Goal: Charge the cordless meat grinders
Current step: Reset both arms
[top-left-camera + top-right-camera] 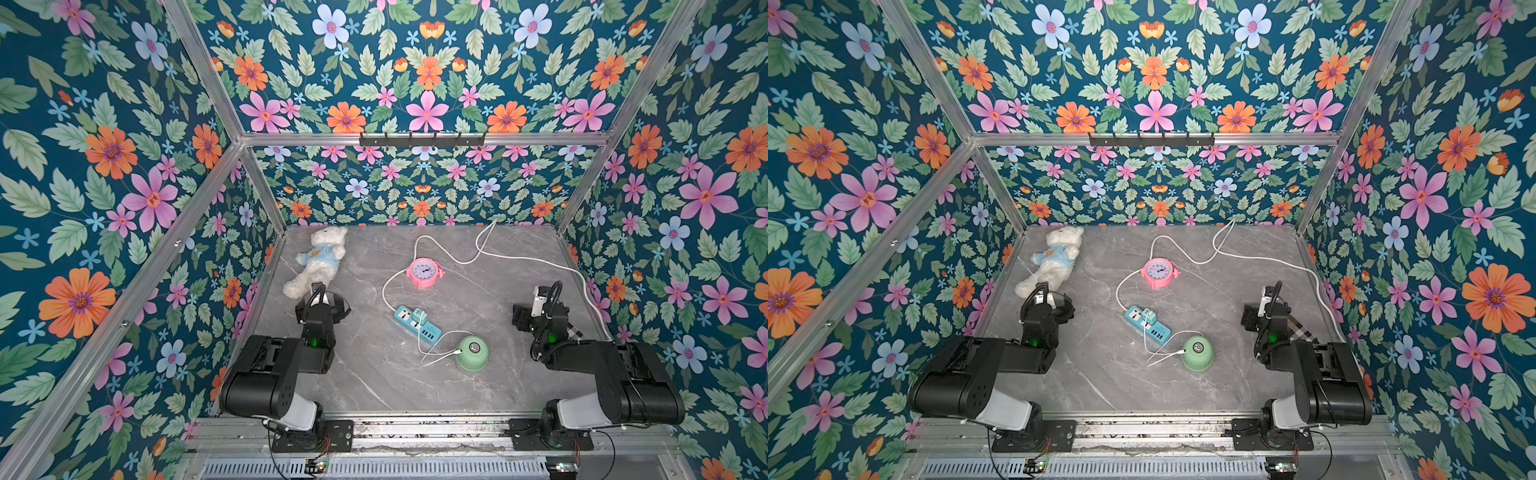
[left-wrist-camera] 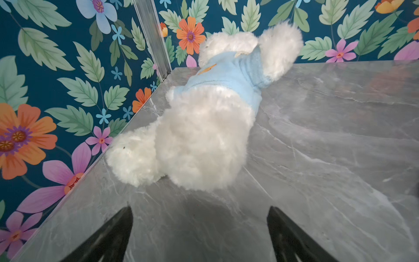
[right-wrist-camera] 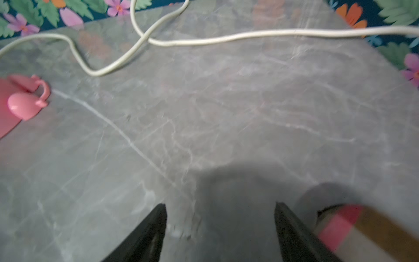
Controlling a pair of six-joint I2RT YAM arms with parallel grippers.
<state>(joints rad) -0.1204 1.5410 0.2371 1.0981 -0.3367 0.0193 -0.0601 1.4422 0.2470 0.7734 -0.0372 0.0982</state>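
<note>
1. task item. the cordless meat grinder point(image 1: 471, 353) stands upright on the table, between the two claws. it is closer to the arm bases than either claw and nearer the right claw point(image 3: 220, 204) than the left claw point(image 2: 199, 207).
- the mint-green dome is probably a light, rigid plastic shell with a smooth, curved surface. expect flat fingers to slide upward on the taper.
- grip low, across the wide skirt near the rim, on the two flanks clear of the connector. do not press the round silver-grey button point(image 1: 472, 345) on top.
- the thin white charging cable point(image 1: 436, 332) is limp. its connector point(image 1: 457, 352) touches the side of the dome and appears seated, so moving the body would strain it.

2. claw state. both claws are spread with nothing between the fingers, each low over bare table. the left claw faces a plush bear point(image 2: 204, 136). a checked item just beside the right claw cannot be identified.

3. room. floral-papered walls point(image 1: 104, 166) on an aluminium frame point(image 1: 415, 139) close three sides.

4. surface. the table point(image 1: 374, 386) is a grey marbled slab, hard, flat and likely slick. ahead of the grinder, between the claws, lies a teal power strip point(image 1: 430, 332) carrying a plug adapter point(image 1: 419, 315). beyond it is a pink alarm clock point(image 1: 424, 272).
</note>
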